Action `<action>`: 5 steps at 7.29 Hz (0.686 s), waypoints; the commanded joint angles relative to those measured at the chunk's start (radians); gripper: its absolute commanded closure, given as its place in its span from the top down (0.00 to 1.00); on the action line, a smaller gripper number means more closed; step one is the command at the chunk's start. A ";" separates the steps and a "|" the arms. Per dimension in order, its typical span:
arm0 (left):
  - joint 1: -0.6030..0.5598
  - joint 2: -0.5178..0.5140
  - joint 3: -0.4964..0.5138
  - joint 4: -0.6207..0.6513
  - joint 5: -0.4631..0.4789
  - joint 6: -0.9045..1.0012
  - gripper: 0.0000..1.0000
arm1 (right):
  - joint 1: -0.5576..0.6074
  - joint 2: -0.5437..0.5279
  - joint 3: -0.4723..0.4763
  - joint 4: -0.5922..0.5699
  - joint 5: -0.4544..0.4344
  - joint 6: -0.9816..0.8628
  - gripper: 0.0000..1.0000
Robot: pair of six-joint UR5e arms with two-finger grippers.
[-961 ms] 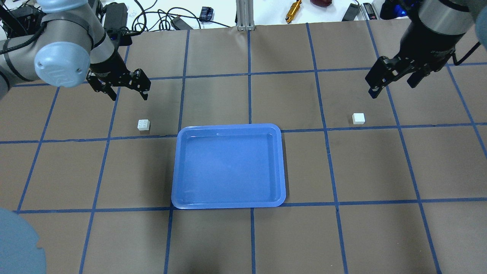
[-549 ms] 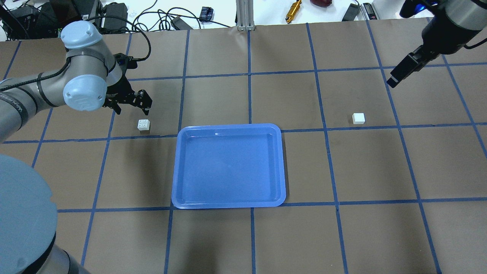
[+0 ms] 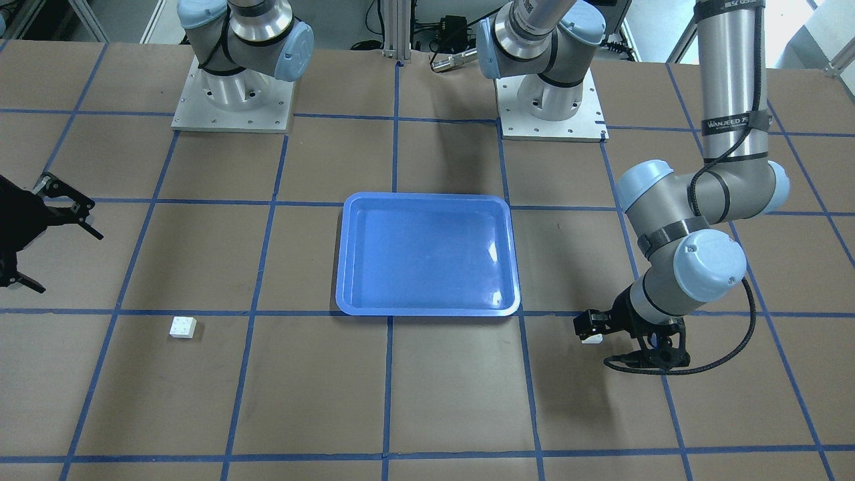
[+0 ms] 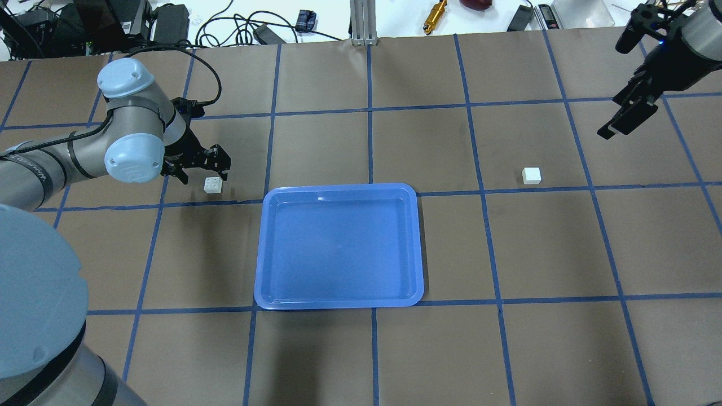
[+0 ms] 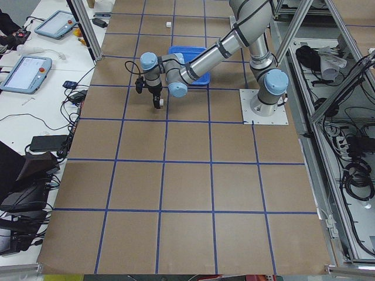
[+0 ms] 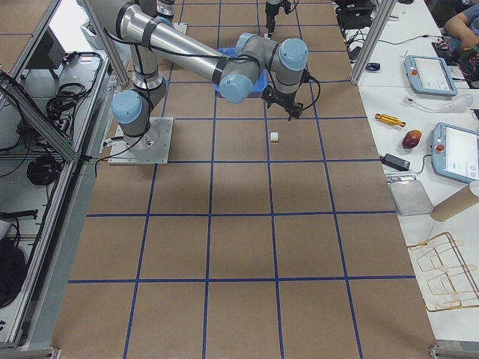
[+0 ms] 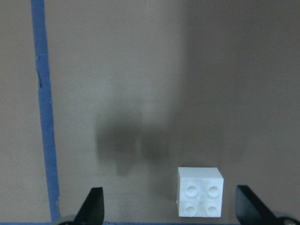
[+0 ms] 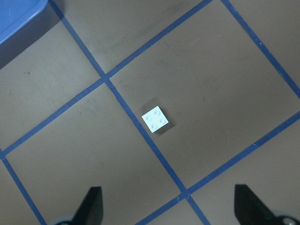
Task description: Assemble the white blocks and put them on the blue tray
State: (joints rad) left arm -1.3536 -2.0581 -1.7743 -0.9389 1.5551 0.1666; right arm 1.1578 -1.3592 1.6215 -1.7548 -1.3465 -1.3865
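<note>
The blue tray (image 4: 338, 248) lies empty at the table's middle; it also shows in the front view (image 3: 427, 254). One white studded block (image 4: 213, 185) sits just left of the tray's far left corner. My left gripper (image 4: 206, 172) is open and low over it; in the left wrist view the block (image 7: 200, 198) lies between the fingers, nearer the right one. A second white block (image 4: 531, 175) sits alone right of the tray. My right gripper (image 4: 626, 115) is open, high and beyond it; the right wrist view shows that block (image 8: 155, 119) far below.
Cables, a brass tool (image 4: 435, 16) and small devices lie past the table's far edge. The two arm bases (image 3: 230, 100) stand on plates at the robot's side. My left arm's elbow (image 4: 34, 293) fills the overhead view's lower left.
My left gripper has come down and toward the tray, from beyond the studded block to right over it. My right gripper has moved down and to the right, away from its block.
</note>
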 commanded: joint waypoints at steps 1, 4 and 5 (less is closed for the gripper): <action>-0.024 -0.002 -0.007 0.005 0.003 0.079 0.97 | -0.003 0.070 0.026 -0.096 0.049 -0.169 1.00; -0.024 0.000 -0.004 0.002 0.011 0.085 0.88 | -0.003 0.149 0.032 -0.098 0.050 -0.360 1.00; -0.024 0.001 -0.005 0.002 0.026 0.086 0.71 | -0.003 0.163 0.029 -0.109 0.052 -0.362 1.00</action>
State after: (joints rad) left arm -1.3771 -2.0583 -1.7799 -0.9355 1.5674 0.2492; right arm 1.1551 -1.2211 1.6523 -1.8554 -1.2964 -1.7195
